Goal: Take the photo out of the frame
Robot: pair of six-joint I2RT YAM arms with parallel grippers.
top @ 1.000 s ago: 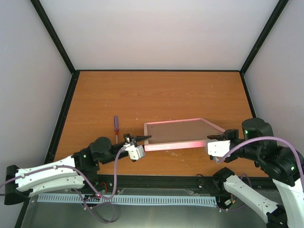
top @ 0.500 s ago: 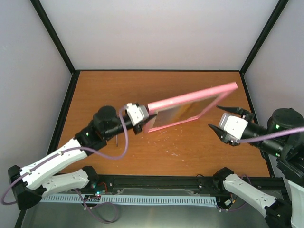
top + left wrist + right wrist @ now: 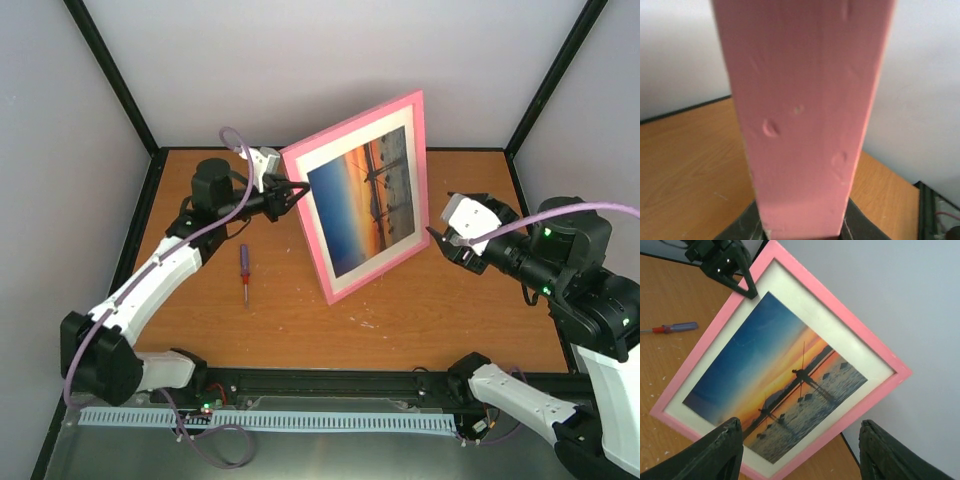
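Overall, scuffed wooden table (image 3: 450,310) beneath frame (image 3: 352,122); black posts (image 3: 112,78), pale walls (image 3: 330,60).

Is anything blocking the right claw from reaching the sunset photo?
No. Nothing visible lies between the open right gripper and the photo, which sits inside the pink frame held up by the left gripper.

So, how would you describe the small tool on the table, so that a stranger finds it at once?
Look at the orange-brown table. Left of the big pink frame, a screwdriver lies flat on the wood. It is the only small loose thing there, with a purple handle, a red collar and a thin metal shaft.
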